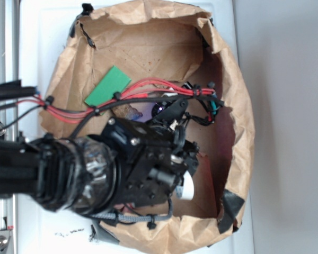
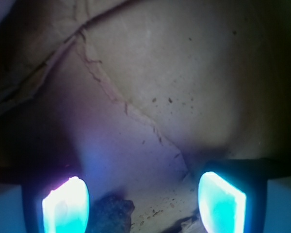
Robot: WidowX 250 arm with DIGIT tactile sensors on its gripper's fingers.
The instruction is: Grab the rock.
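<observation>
The rock (image 2: 110, 214) is a small dark rough stone at the bottom of the wrist view. It lies on brown paper between my fingers, close against the glowing left pad (image 2: 65, 208) and well apart from the right pad (image 2: 221, 201). My gripper (image 2: 143, 204) is open with a wide gap. In the exterior view the rock (image 1: 128, 112) shows as a brown-grey lump half hidden behind red and black cables. The gripper (image 1: 161, 110) is low over the paper just to its right, mostly covered by the arm.
A flat green block (image 1: 107, 85) lies left of the rock on the paper. Crumpled brown paper walls (image 1: 238, 106) rise all round the work area, held by black tape (image 1: 230, 207). A torn seam (image 2: 111, 92) runs across the paper floor.
</observation>
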